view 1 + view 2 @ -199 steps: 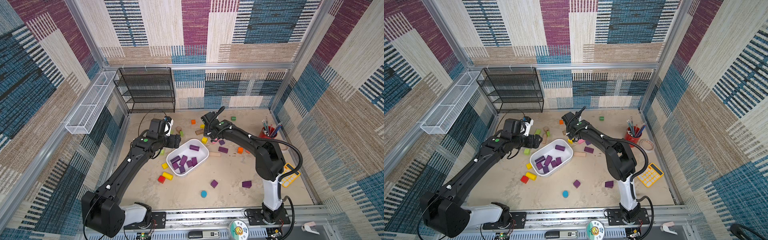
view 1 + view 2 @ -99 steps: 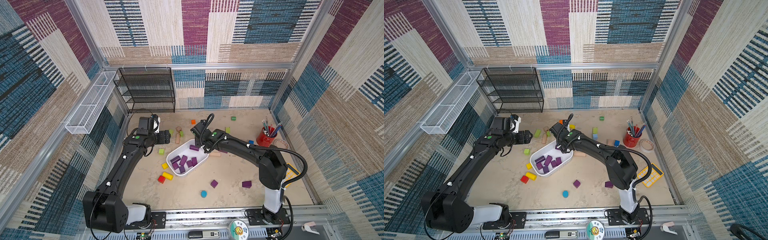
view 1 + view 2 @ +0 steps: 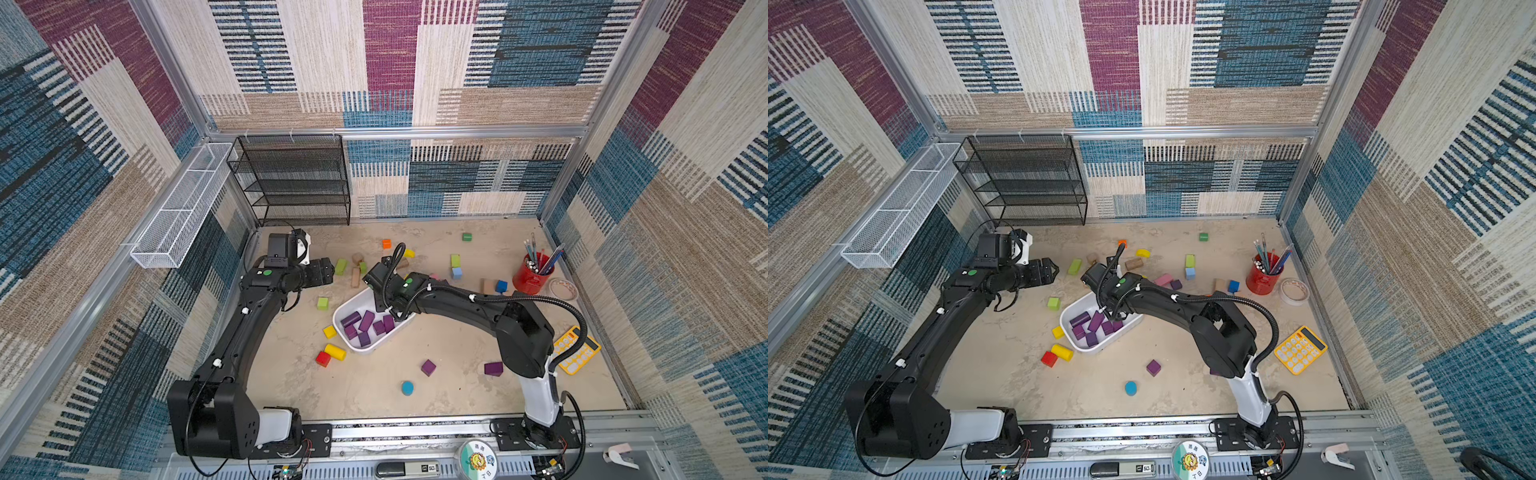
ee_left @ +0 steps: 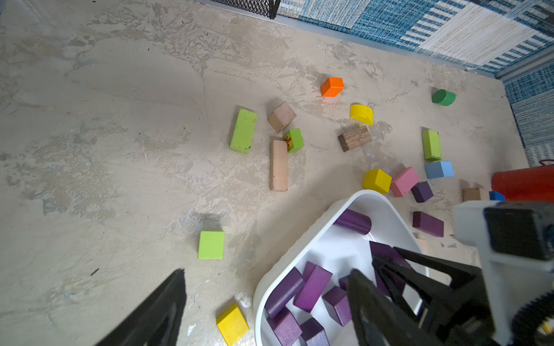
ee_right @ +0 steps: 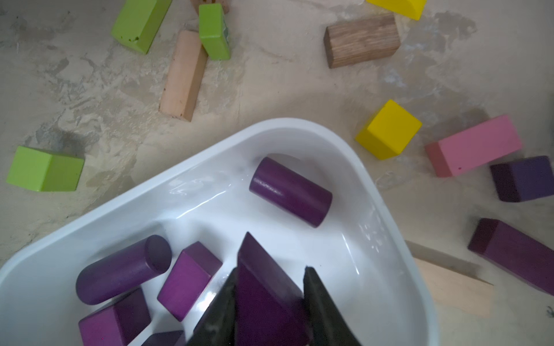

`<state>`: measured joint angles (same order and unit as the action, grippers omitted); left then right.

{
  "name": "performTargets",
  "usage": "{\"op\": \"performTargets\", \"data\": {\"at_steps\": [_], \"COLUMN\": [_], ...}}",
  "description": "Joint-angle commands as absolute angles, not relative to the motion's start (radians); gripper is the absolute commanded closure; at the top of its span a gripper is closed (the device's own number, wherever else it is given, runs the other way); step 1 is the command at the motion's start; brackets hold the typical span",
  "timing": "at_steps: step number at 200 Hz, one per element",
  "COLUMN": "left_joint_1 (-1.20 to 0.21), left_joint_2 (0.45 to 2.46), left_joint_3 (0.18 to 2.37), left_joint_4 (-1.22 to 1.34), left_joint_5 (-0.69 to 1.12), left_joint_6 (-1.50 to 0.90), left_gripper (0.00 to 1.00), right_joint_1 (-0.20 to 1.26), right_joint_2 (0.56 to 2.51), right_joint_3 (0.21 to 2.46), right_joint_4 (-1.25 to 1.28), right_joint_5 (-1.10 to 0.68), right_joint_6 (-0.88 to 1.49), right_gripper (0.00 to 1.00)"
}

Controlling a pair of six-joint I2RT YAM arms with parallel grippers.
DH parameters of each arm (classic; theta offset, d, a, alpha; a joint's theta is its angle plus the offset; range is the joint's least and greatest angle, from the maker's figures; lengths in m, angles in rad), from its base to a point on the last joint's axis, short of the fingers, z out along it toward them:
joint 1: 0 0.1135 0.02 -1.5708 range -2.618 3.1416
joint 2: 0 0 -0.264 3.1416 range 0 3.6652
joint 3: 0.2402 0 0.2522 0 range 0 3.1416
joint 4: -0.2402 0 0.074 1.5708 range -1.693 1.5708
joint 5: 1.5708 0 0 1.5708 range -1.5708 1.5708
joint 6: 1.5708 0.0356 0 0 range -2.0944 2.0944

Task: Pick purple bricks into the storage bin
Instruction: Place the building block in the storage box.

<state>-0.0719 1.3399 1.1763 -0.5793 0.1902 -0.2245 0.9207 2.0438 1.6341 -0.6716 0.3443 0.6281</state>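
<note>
The white storage bin (image 3: 357,299) (image 3: 1077,305) lies mid-table with several purple bricks (image 3: 365,322) in it. My right gripper (image 5: 271,271) (image 3: 390,311) hangs over the bin's far half, shut on a purple wedge (image 5: 260,296). Open and holding nothing, my left gripper (image 4: 266,272) (image 3: 328,272) is above the table left of the bin. Loose purple bricks: a cube (image 3: 428,367) and a block (image 3: 493,368) near the front. A cube (image 5: 523,178) and a bar (image 5: 512,251) lie just right of the bin.
Green, yellow, pink, blue, red, orange and plain wood blocks lie scattered around the bin. A black mesh rack (image 3: 295,178) stands at the back left, and a white wire basket (image 3: 178,208) hangs on the left wall. A red pen cup (image 3: 534,274), tape roll (image 3: 562,289) and yellow calculator (image 3: 577,349) sit at the right.
My right gripper has come from beyond the bin to over it, carrying the wedge. The left arm has drawn back to the left, away from the bin.
</note>
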Motion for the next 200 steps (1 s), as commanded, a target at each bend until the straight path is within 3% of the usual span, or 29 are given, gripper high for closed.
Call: {"op": "performTargets", "data": {"at_steps": [1, 109, 200], "left_joint_1": [-0.064, -0.014, 0.004], "left_joint_2": [1.329, 1.33, 1.318], "left_joint_3": [1.187, 1.181, 1.171], "left_joint_4": [-0.564, -0.537, -0.525], "left_joint_5": [0.211, 0.293, 0.314], "left_joint_6": [-0.239, -0.275, -0.288], "left_gripper": [0.14, 0.15, 0.17], "right_joint_1": [0.929, 0.943, 0.943], "right_joint_2": [2.072, 2.216, 2.222], "right_joint_3": [1.66, 1.747, 1.697], "right_joint_4": [-0.643, -0.629, -0.618], "right_joint_5": [0.326, 0.284, 0.283], "right_joint_6": [0.62, 0.595, 0.604], "right_gripper": [0.65, 0.64, 0.57]}}
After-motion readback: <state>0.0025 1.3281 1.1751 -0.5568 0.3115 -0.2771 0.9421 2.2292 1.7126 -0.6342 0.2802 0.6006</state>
